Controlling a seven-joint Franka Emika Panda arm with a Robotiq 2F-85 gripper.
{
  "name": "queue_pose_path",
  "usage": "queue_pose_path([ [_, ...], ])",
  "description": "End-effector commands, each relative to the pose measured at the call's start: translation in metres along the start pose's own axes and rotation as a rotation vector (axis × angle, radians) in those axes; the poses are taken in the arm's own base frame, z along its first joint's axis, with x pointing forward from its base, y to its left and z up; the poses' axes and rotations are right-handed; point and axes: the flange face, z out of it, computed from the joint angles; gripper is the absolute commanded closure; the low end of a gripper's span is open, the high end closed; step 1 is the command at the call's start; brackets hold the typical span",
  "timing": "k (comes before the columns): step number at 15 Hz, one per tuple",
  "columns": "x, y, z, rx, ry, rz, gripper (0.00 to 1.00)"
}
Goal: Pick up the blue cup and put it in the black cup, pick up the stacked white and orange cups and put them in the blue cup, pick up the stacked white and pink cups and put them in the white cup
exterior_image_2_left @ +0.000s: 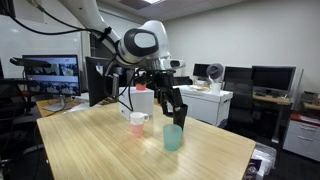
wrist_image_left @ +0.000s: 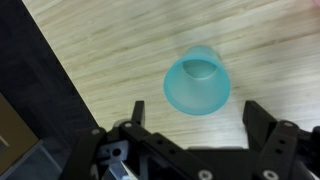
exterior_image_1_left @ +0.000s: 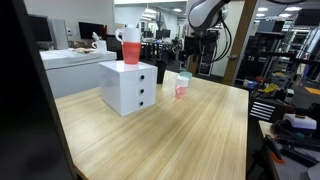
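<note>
**Exterior view, across the counter**
- Counter: pale wood.
- White drawer unit: stands toward the counter's 10 o'clock.
- Stacked white and orange cups: upright on top of the drawer unit.
- Black cup: on the counter, just beside the drawer unit at its 3 o'clock.
- Stacked white and pink cups: upright toward the counter's 1 o'clock, apart from the black cup.
- Blue cup: only partly seen, behind the pink stack.
- Robot arm: enters at 12 o'clock. Its jaws are lost against the dark background here.

**Exterior view, arm side**
- Blue cup: upright on the counter, mouth up.
- Stacked white and pink cups: at the blue cup's 10 o'clock, near it but not touching.
- Gripper: hangs just above the blue cup at its 12 o'clock. The jaws point down, spread and grasping nothing.

**Wrist view**
- Blue cup: seen from above, open mouth up, standing on the wood counter.
- Gripper: comes in from 6 o'clock.
- Jaws: released and wide apart, one at the cup's 7 o'clock and one at its 4 o'clock. Neither touches the cup.
- Counter edge: runs diagonally at 9 o'clock, with dark ground beyond it.
</note>
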Motion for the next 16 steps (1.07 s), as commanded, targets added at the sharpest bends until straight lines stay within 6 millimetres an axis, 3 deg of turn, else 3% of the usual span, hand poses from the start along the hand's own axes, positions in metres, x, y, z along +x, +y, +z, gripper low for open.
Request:
queue_pose_path([
  [1, 0.005, -0.024, 0.007, 0.006, 0.014, -0.04, 0.0],
  [6, 0.001, -0.046, 0.023, 0.008, -0.009, -0.075, 0.0],
  [16, -0.006, -0.048, 0.059, -0.017, -0.051, -0.096, 0.0],
])
